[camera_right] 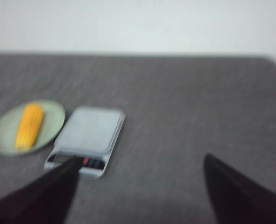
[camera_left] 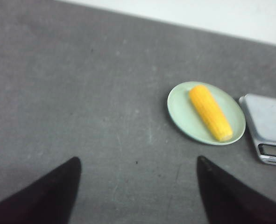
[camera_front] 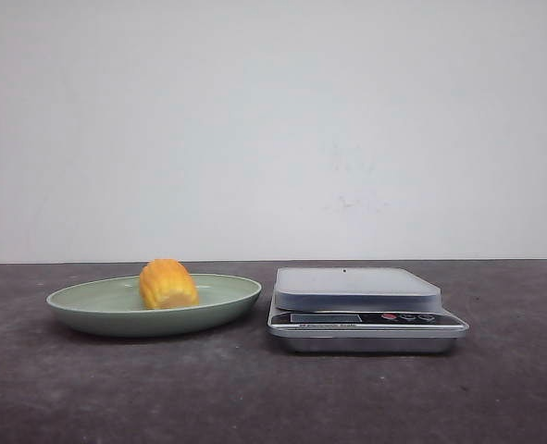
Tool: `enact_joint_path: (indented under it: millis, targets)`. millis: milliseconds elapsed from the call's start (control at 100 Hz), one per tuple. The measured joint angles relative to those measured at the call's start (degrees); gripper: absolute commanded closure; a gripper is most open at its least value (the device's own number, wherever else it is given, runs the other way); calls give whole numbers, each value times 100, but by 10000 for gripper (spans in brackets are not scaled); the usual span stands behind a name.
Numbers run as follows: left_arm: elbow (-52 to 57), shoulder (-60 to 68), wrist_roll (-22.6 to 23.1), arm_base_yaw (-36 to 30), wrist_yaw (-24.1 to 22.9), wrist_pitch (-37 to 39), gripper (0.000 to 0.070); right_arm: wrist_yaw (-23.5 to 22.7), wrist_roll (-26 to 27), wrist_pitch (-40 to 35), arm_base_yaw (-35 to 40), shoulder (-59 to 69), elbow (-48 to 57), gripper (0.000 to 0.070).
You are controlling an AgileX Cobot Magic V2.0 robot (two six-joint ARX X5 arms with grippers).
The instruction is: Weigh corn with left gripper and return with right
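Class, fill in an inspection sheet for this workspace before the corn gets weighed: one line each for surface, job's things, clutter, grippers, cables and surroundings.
Surface: dark grey table, bare apart from the items below.
Job's things: corn lying in the green plate; kitchen scale beside the plate on its right in the front view, platform unloaded, display too small to read.
Clutter: nothing seen.
Grippers: left gripper open, holding nothing, above the table; right gripper open, holding nothing; neither shows in the front view.
Cables: nothing seen.
Surroundings: plain white wall behind the table.
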Motion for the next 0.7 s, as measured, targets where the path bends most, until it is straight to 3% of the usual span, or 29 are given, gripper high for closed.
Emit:
enact_joint_path:
  millis: [350,510,700]
  targets:
    - [-387,-94,-2,0,2,1154,687,-151,50,1788,-7,-48,-1285,689]
    - [-387,-94,-2,0,2,1589,683,-149,109,1888,-7,-48,-1290,689]
    - [-387,-94,-2,0,2,1563,683,-133,122,1888,-7,-48,-1290,689]
